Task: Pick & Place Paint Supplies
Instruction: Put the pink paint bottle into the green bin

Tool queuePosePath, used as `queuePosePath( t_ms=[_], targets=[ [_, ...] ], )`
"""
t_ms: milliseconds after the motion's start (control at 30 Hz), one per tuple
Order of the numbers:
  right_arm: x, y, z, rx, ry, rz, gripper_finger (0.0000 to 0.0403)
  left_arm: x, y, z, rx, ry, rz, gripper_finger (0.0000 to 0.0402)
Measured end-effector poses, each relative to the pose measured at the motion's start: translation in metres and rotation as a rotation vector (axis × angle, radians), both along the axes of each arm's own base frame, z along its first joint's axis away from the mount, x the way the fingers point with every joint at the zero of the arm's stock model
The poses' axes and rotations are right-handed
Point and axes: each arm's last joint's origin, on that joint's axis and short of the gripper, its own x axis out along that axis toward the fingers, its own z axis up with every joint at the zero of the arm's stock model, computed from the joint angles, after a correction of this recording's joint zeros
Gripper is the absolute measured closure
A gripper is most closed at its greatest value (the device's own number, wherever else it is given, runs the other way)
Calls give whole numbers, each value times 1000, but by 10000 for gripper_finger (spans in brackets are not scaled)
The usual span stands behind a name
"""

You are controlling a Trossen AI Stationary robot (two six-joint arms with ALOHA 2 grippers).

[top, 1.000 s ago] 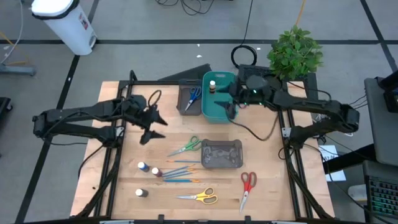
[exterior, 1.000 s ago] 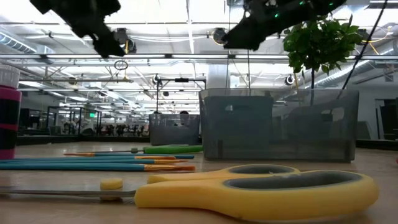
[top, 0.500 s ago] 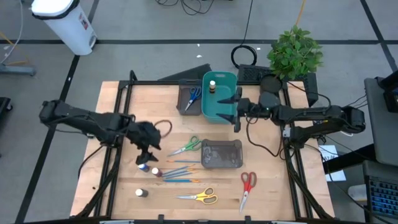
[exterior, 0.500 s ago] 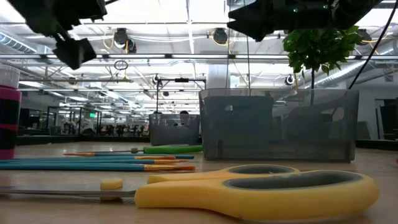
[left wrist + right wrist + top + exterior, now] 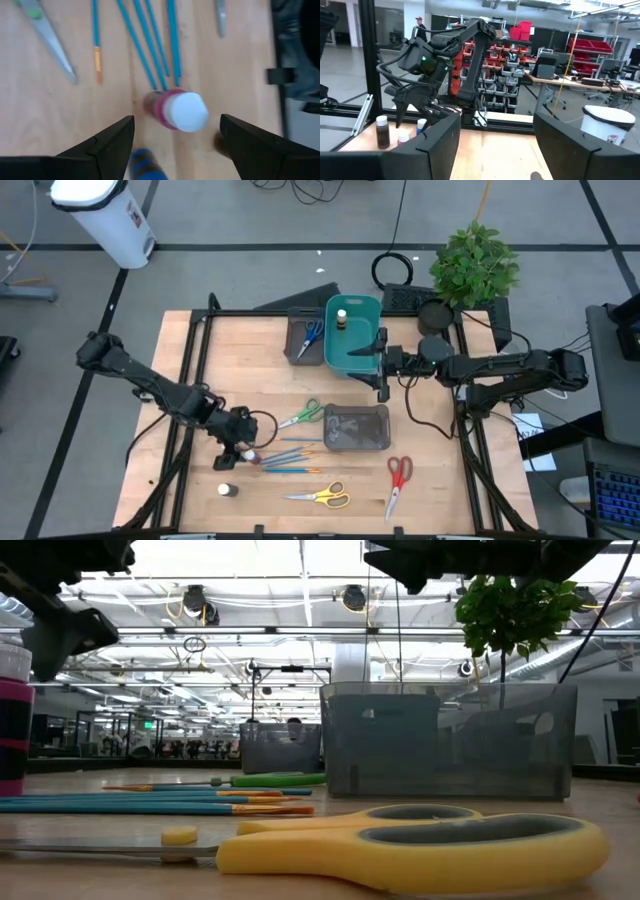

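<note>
Tool on my left arm [image 5: 238, 448] is hanging spread and empty right over the white-capped pink paint bottle [image 5: 179, 110] near the surface's left-front area, its two fingers [image 5: 107, 142] straddling the bottle without touching it, so I am judging that this bottle is the pick in hand. My right tool [image 5: 382, 366] is hovering by the front edge of the teal bin [image 5: 352, 352] near the surface's back edge, its fingers parted and carrying nothing. As for progress, I am counting little done: one brown bottle [image 5: 341, 318] is standing inside the bin, and the blue scissors [image 5: 311, 333] are lying in the dark tray [image 5: 296, 348] just left of it. Most supplies are waiting on the bare wood: a white-capped blue bottle [image 5: 145, 167] just beside the pink one, another bottle [image 5: 226, 490] closer to the front-left corner, the brushes [image 5: 290, 453] fanned out at mid-front, the green scissors [image 5: 301, 416] left of the second tray [image 5: 356, 427], the yellow scissors [image 5: 322, 496] by the front edge, and the red scissors [image 5: 397, 478] toward the front-right. I am guessing the sorting is at an early stage, with three bottles, all the brushes and three scissors left to move.
</note>
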Motion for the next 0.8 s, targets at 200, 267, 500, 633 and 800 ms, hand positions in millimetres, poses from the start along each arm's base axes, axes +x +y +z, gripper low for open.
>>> queuePosePath(
  t_ms=[200,267,500,633,800],
  targets=[
    [1,5,0,-8,-1,-41,161,3,-5,-7,84,-5,-8,109],
    [1,5,0,-12,-1,-40,161,3,-6,-10,100,-2,-15,115],
    [1,5,0,-11,-1,-39,161,6,-14,-16,120,-7,-66,147],
    [1,5,0,-11,-1,-39,161,7,-15,-18,145,-17,-85,171],
    [1,5,0,-11,0,-38,161,8,-14,-18,179,-35,-91,215]
  ],
)
